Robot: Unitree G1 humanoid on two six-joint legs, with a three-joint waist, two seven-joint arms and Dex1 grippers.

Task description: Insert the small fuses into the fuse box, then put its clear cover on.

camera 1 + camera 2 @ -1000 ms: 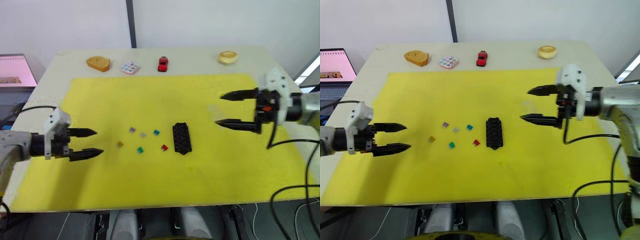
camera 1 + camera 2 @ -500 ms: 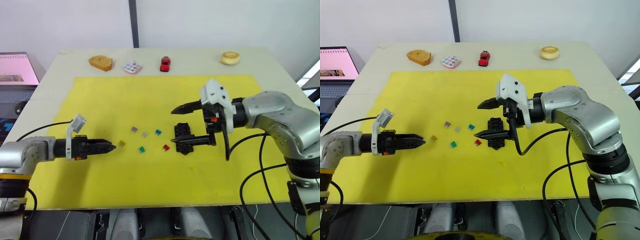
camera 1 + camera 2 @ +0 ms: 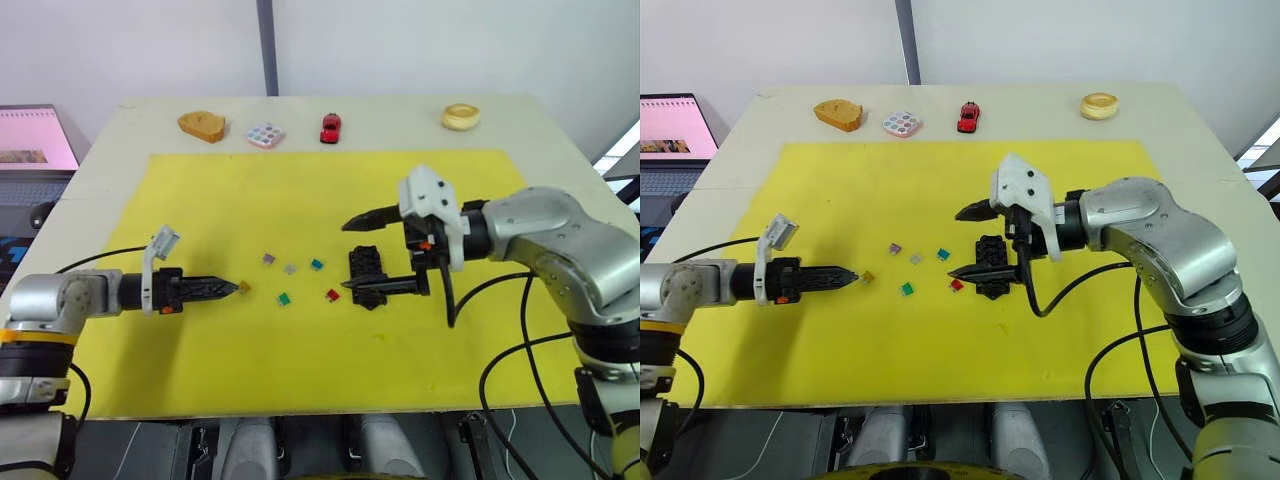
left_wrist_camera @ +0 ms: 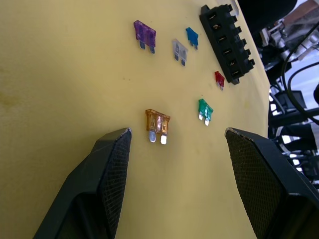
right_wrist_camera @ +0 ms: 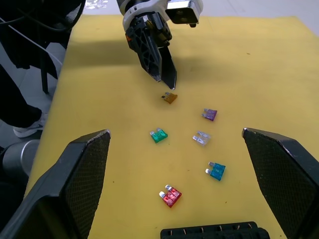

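Six small fuses lay loose on the yellow mat (image 3: 300, 360) that covered most of the counter (image 3: 560, 140), all to the left of the fuse box (image 3: 364, 274). The purple fuse (image 4: 144, 34), grey fuse (image 4: 179, 50) and teal fuse (image 4: 192, 35) formed the farther row; the amber fuse (image 4: 157, 124), green fuse (image 4: 205, 109) and red fuse (image 4: 219, 78) sat nearer the robot. No fuse was in the black block's slots.

The left end effector (image 3: 232, 288) reached in low from the left, its tip just beside the amber fuse. In the left wrist view its two fingers (image 4: 112, 169) stood spread apart with the amber fuse lying on the mat just ahead of the gap, not pinched.

The right end effector (image 3: 968, 242) hung over the fuse box with its fingers wide apart, one above the block's far end and one at its near end, holding nothing.

Along the counter's far edge sat an orange-brown block (image 3: 200, 125), a small round palette (image 3: 264, 134), a red toy car (image 3: 327, 127) and a tan ring (image 3: 459, 116). A laptop screen (image 3: 35, 140) glowed pink off the counter's left side.
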